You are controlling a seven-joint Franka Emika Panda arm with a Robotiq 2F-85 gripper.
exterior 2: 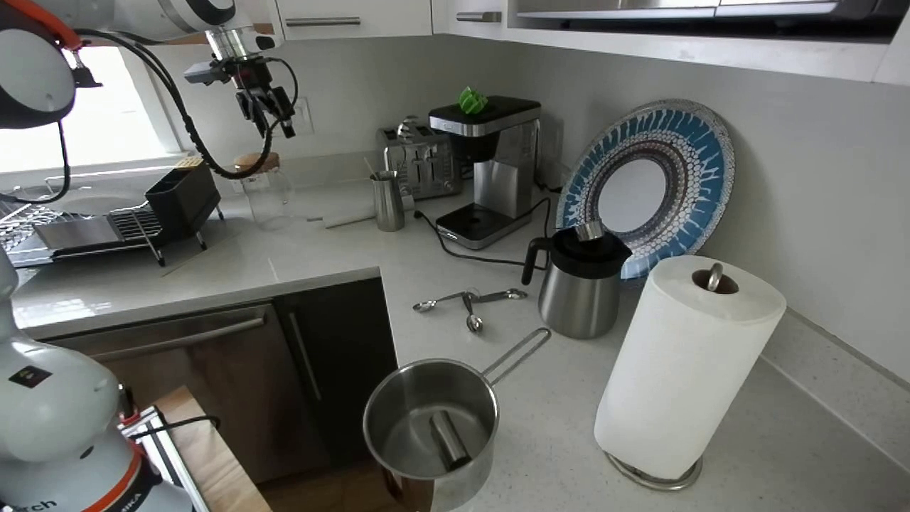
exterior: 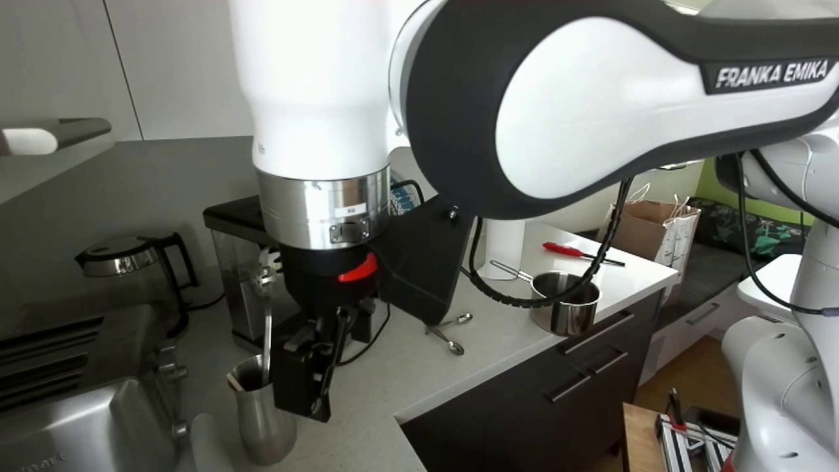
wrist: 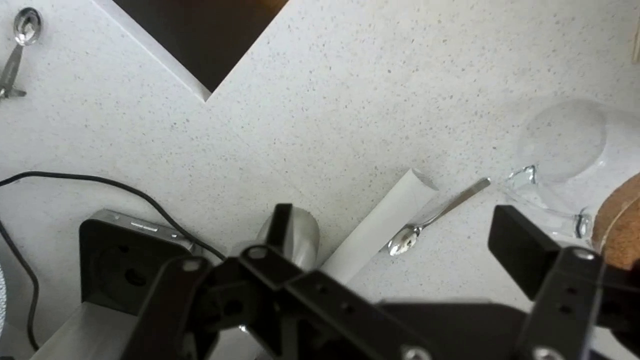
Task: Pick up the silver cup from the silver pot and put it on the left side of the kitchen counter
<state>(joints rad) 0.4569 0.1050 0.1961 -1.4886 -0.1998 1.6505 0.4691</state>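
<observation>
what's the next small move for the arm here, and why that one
I'd probably swing the hand toward the pot, high over the counter. The wrist view shows the hand open with nothing held, while in an exterior view the cup lies inside the pot, well away from the hand.

Below the fingers (wrist: pixel 520 250), the kitchen counter (wrist: pixel 350 110) bears 1 white tube (wrist: pixel 380 225) beside 1 spoon (wrist: pixel 404 240); well apart stands 1 silver pot (exterior 2: pixel 402 416).

Pot (exterior 2: pixel 404 421) is smooth, glossy metal; cup (exterior 2: pixel 449 439) inside it, shiny metal. Paper roll (exterior 2: pixel 684 370) near pot appears matt.
</observation>
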